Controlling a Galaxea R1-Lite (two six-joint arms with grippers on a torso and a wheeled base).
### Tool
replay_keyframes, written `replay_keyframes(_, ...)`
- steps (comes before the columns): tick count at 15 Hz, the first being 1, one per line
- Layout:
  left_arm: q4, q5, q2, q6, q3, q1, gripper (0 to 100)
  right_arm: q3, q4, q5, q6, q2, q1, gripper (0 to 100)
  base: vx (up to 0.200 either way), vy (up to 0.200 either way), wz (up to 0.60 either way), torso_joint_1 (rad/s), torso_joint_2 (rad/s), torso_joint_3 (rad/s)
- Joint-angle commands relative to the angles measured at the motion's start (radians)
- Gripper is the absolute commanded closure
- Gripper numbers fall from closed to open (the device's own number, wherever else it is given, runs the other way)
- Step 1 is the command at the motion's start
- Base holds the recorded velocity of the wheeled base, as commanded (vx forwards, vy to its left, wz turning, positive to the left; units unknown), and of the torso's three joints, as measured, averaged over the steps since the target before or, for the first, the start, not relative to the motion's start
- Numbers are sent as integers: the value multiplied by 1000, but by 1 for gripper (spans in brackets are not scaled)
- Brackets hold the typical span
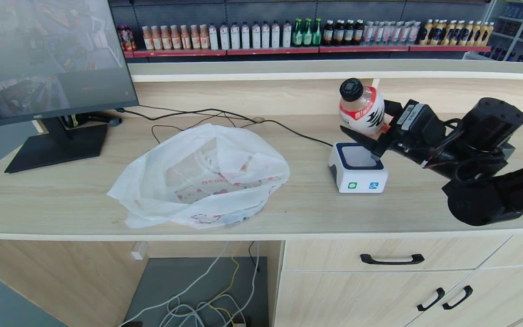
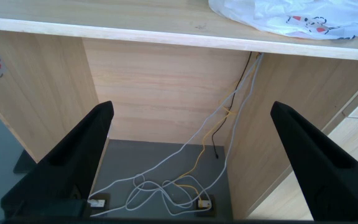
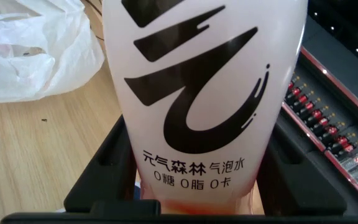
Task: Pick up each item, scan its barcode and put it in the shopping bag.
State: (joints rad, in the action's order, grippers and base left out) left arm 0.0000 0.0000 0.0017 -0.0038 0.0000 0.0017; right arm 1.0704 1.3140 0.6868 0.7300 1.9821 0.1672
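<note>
From the head camera, taking 12 o'clock as straight away from the robot, the right pincer (image 1: 369,131) is clamped round the lower body of a pale bottle (image 1: 362,108). It holds the bottle in the air just above the far edge of the white scanner (image 1: 357,171). The bottle's long axis is tilted, with its black cap leaning up toward 11 o'clock. The scanner window lies right below at 6 o'clock, close to the base, though I cannot tell if they touch. The shopping bag (image 1: 202,175) sits open on the bench (image 1: 61,200), off at about 8 o'clock from the bottle and well apart from it. A monitor (image 1: 48,59) stands at the far 10 o'clock corner.

The left wrist camera shows the left pincer (image 2: 194,168) spread wide and empty. It hangs below the bench edge, facing the cables (image 2: 166,186) in the recess.

The right wrist camera shows the bottle's label filling the grip between the dark fingers (image 3: 101,171).

By my reckoning, the right arm alone is placed to carry the bottle across to the bag.
</note>
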Motion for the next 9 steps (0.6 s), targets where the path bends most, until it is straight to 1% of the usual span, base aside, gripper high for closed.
replay_keyframes(1, 0, 0, 0, -1, 0, 0, 0, -46, -1, -59, -52, -105, 11, 100, 0, 0, 0, 0, 0, 0)
replay_keyframes(2, 0, 0, 0, -1, 0, 0, 0, -69, -1, -108, -95, -138, 18, 100, 0, 0, 0, 0, 0, 0)
replay_keyframes(4, 0, 0, 0, -1, 0, 0, 0, -115, 1, -171, -158, -195, 38, 100, 0, 0, 0, 0, 0, 0)
replay_keyframes(5, 0, 0, 0, -1, 0, 0, 0, -164, 16, -230, -202, -240, 44, 100, 0, 0, 0, 0, 0, 0)
replay_keyframes(6, 0, 0, 0, -1, 0, 0, 0, -196, 39, -253, -236, -258, 44, 100, 0, 0, 0, 0, 0, 0)
replay_keyframes(9, 0, 0, 0, -1, 0, 0, 0, -305, 134, -363, -399, -319, 44, 100, 0, 0, 0, 0, 0, 0)
